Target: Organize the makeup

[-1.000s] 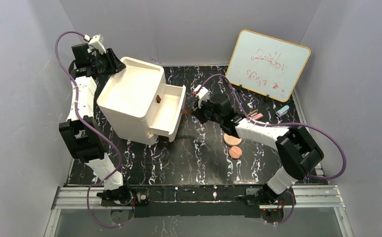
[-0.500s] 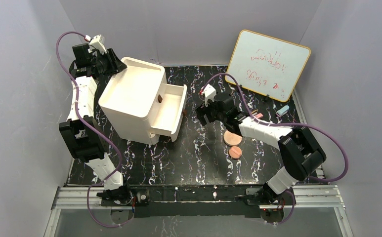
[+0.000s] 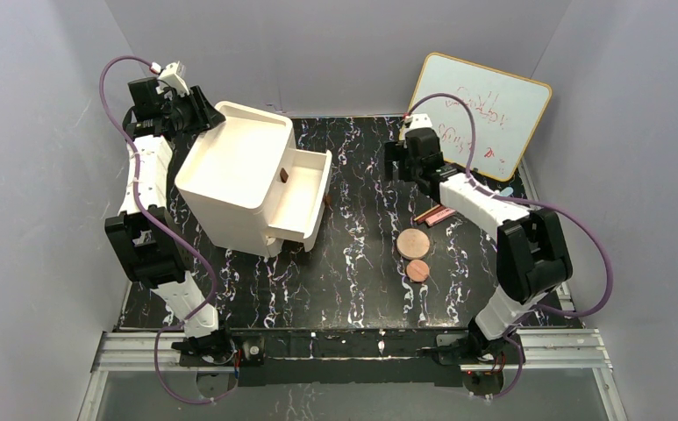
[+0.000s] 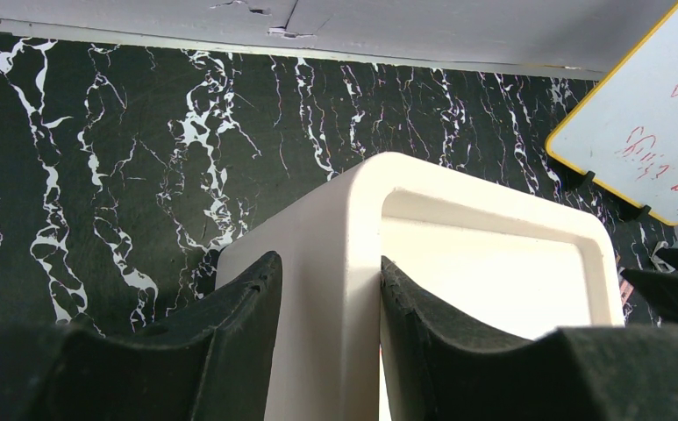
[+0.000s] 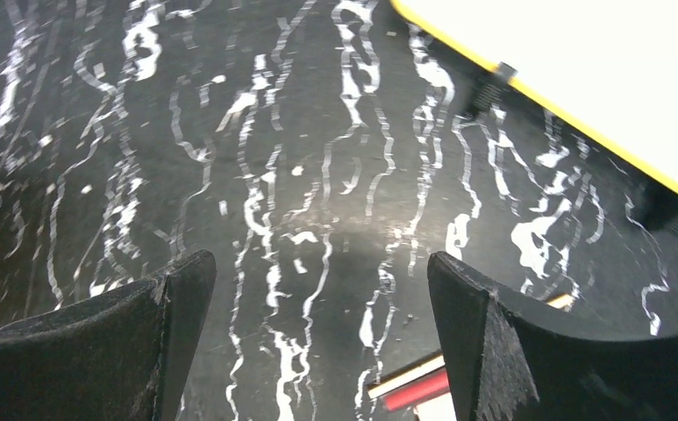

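Two copper-pink discs lie right of centre on the black marbled table, the larger disc (image 3: 412, 241) just behind the smaller disc (image 3: 417, 270). Two slim sticks (image 3: 433, 213) lie side by side behind them; the sticks (image 5: 418, 381) also show at the bottom edge of the right wrist view. My right gripper (image 3: 396, 163) (image 5: 322, 263) hovers open over bare table beyond the sticks, with nothing between its fingers. At the far left my left gripper (image 3: 202, 112) (image 4: 326, 263) is shut on the back rim of the white drawer unit (image 3: 239, 167) (image 4: 344, 263).
The unit's lower drawer (image 3: 304, 189) stands pulled out to the right, with a brown knob (image 3: 281, 175) above it. A whiteboard (image 3: 484, 110) leans at the back right, and a small light-blue cylinder (image 3: 503, 191) lies below it. Grey walls enclose the table.
My right gripper has opened, left the drawer's front and swung back and right toward the whiteboard, uncovering the discs and sticks. The left arm has not moved.
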Available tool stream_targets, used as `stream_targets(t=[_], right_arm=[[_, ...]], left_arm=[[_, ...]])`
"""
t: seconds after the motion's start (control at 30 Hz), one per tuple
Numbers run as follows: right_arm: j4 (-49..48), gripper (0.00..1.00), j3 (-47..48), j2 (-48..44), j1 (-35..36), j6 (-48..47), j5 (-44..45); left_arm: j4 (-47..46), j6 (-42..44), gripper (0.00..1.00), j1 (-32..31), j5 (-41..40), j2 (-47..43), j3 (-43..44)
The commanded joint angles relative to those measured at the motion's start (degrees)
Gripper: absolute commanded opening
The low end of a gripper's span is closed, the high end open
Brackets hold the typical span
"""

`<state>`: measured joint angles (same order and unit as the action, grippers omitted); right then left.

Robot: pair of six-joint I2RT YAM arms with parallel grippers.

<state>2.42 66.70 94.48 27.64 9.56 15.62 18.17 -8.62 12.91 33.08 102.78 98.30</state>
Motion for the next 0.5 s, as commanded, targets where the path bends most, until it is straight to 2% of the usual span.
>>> stream_targets(t=[0.0, 0.23, 0.3, 0.47], right_arm=[[7.4, 0.98, 4.5, 1.5, -3.1, 8.4, 5.0], [14.3, 0.97, 3.8, 0.5, -12.4, 23.2, 5.3], [16.6, 0.91, 3.4, 0.0, -13.2, 26.2, 9.2], [20.9, 0.88, 2.5, -0.9, -13.9, 31.7, 13.3]], left_arm=[[3.1, 0.1, 0.41, -0.4, 0.4, 1.1, 0.1], [3.1, 0.1, 0.41, -0.4, 0.5, 1.1, 0.0], [3.1, 0.1, 0.41, -0.4, 0.6, 1.1, 0.1], [3.0, -0.1, 0.41, -0.4, 0.8, 1.3, 0.2]])
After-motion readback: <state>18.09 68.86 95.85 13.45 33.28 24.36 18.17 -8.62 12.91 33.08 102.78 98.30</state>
